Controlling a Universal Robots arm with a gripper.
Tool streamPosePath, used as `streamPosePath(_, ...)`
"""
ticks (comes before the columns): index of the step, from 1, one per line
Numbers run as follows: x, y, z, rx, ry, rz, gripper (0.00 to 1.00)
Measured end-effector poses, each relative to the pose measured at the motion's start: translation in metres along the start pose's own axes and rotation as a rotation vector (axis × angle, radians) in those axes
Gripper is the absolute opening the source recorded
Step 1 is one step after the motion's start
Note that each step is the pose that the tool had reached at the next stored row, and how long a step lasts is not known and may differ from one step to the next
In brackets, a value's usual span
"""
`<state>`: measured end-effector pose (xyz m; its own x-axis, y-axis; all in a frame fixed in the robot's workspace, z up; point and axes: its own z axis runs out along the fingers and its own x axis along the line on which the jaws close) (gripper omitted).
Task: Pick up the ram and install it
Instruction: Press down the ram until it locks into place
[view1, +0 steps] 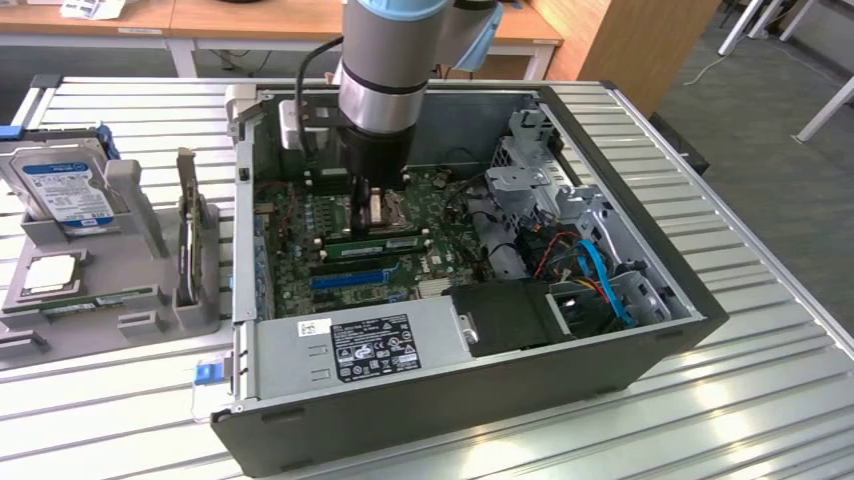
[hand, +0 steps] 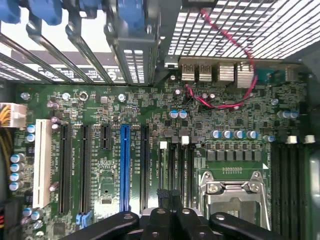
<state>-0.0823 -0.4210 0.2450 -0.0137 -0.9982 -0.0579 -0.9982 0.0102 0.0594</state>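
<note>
The claw (view1: 378, 208), its tips pressed together on nothing that shows, hangs just above the ram (view1: 374, 245), which apparently stands in a slot beneath it, long axis crosswise.

Wooden desks (view1: 254, 18), grey floor (view1: 774, 150)

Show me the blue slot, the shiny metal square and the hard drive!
Blue slot (hand: 124, 167), wrist view, middle of its length.
Metal square socket (hand: 234, 196), wrist view, its silver frame.
Hard drive (view1: 64, 190), exterior view, its white label.
</note>
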Motion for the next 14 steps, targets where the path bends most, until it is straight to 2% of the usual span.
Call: streamPosePath(14, -0.002, 0.0025, -0.0413, 0.0, 0.0, 0.0, 0.1)
